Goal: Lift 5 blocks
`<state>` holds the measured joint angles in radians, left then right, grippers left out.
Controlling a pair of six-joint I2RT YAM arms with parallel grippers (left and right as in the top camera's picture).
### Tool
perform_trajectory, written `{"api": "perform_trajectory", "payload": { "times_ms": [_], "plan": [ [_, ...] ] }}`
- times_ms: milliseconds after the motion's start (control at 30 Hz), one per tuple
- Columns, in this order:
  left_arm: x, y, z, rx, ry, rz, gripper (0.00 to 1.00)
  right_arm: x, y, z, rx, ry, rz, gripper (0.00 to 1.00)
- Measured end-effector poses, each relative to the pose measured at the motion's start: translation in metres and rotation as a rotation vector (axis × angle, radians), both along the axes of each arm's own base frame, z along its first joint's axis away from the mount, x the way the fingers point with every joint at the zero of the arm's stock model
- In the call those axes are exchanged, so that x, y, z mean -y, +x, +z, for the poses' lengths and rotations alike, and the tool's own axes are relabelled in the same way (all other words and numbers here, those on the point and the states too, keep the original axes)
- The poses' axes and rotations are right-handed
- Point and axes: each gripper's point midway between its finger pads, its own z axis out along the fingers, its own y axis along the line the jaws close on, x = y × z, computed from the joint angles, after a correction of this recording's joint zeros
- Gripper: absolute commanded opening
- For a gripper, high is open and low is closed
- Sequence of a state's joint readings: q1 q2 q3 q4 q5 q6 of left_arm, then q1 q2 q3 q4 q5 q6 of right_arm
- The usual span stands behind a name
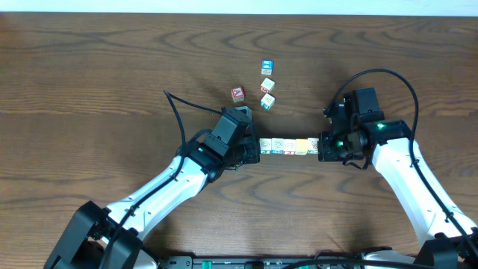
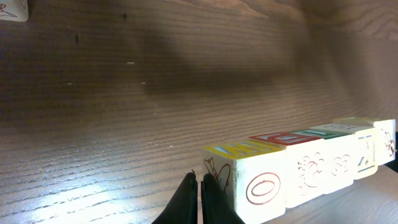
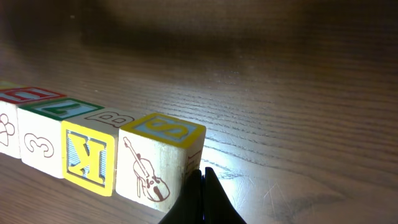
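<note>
Overhead: the row of blocks, five wooden alphabet cubes set end to end, is held straight between the two tools above the wooden table. The left gripper has its fingers together, their tips against the row's left end. The right gripper is likewise pinched closed with nothing between its fingers, its tips against the row's right end. Beyond the left gripper's tip, farther up the table and well apart from the row, sit a red-faced cube, two pale cubes one above the other, and a blue-faced cube beyond them.

Left wrist: the dark fingers are pressed together, with only a thin seam between them. Just to their right stands the end of the row, the O block, yellow on top with a red ringed O on its side; the tips are at its end face. The other blocks run away from the tips to the right, with red and green tops next. The row is clear of the wood.

Right wrist: the fingers are closed tight. Directly to their left is the violin block, with a blue S on top, its lower corner at the tips. Past it come the K block, yellow-faced, then a block marked 3.
</note>
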<state>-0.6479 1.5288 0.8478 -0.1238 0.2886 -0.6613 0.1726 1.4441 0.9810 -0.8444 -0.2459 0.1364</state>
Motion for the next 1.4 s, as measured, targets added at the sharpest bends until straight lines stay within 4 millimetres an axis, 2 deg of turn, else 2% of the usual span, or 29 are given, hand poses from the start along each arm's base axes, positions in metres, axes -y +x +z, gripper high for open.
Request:
{"api": "perform_trajectory", "payload": {
  "times_ms": [733,967,1400],
  "plan": [
    [0.0,0.0,0.0,0.001,0.0,0.0,0.07,0.001,-0.005,-0.001,-0.015,-0.008,0.023,0.01],
    [0.0,0.0,0.0,0.001,-0.001,0.0,0.07,0.0,0.001,0.007,0.006,-0.007,0.03,0.01],
    [0.0,0.001,0.014,0.03,-0.022,0.001,0.07,0.001,-0.001,0.008,-0.002,-0.016,0.031,0.01]
  ]
}}
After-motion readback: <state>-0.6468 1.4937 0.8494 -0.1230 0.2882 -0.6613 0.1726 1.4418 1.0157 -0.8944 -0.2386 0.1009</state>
